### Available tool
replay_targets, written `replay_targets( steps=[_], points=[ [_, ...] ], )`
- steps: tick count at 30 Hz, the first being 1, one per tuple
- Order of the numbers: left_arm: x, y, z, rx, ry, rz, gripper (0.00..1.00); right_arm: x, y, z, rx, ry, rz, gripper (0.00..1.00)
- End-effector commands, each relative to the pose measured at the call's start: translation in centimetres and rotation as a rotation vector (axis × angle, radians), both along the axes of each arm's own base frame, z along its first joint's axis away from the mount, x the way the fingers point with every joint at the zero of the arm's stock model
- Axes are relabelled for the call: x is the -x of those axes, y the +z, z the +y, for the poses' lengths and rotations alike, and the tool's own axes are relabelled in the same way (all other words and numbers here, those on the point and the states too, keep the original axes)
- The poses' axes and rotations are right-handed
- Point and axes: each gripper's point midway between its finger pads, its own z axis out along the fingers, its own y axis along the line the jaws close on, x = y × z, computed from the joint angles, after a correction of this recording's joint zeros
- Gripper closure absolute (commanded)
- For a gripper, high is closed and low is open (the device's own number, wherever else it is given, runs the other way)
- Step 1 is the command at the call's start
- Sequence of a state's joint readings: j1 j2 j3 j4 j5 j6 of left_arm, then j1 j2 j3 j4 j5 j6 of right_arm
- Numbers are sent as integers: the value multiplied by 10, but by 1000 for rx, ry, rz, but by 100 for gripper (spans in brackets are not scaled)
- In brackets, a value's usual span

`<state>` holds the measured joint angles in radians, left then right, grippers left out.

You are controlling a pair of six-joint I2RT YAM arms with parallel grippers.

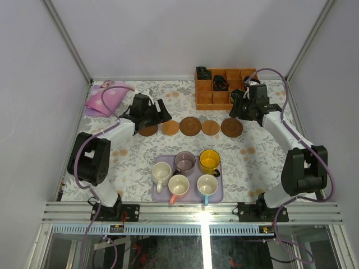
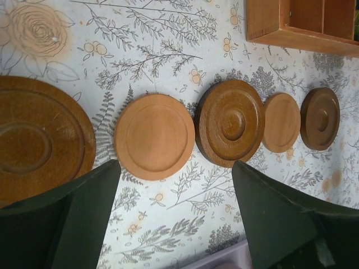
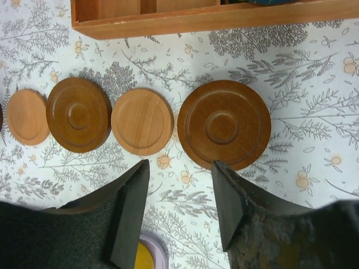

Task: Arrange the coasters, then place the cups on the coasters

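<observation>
Left gripper (image 2: 175,190) and right gripper (image 3: 179,174) hover with jaws spread, empty, above five coasters (image 1: 190,126) in a row. Cups (image 1: 179,185) sit on the tray (image 1: 217,197), nearer you. Spacing seems even; lift each cup upright and centre it.

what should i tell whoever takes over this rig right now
Left gripper: open, empty, over the left end of the coaster row.
Right gripper: open, empty, over the right end, near the wooden box.
Coasters: all five in one row across the table, dark and light alternating.
Cups: cream cup, mauve cup, yellow cup, pink-handled cup, blue-handled cup, all on the lilac tray.
Done: coasters arranged.
Left: every cup onto a coaster.
</observation>
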<state>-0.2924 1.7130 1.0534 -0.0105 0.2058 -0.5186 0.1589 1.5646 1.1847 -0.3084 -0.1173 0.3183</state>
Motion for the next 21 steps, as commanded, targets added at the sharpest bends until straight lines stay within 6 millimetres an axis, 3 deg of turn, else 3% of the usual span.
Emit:
replay_targets(
  steps=[1,6,11,15,21],
  points=[
    [3,20,6,-15,20,-80,17,20,16,3,-20,21,-10,42],
    [26,28,9,-51,11,-78,1,51,14,3,-28,13,33,33],
    [55,32,10,-90,-12,-68,0,98,15,8,14,61,104,29],
    [77,33,11,-90,-26,-60,0,136,21,23,22,137,127,24],
    [89,35,12,-71,-23,-69,0,188,16,37,-21,231,174,22]
  ],
)
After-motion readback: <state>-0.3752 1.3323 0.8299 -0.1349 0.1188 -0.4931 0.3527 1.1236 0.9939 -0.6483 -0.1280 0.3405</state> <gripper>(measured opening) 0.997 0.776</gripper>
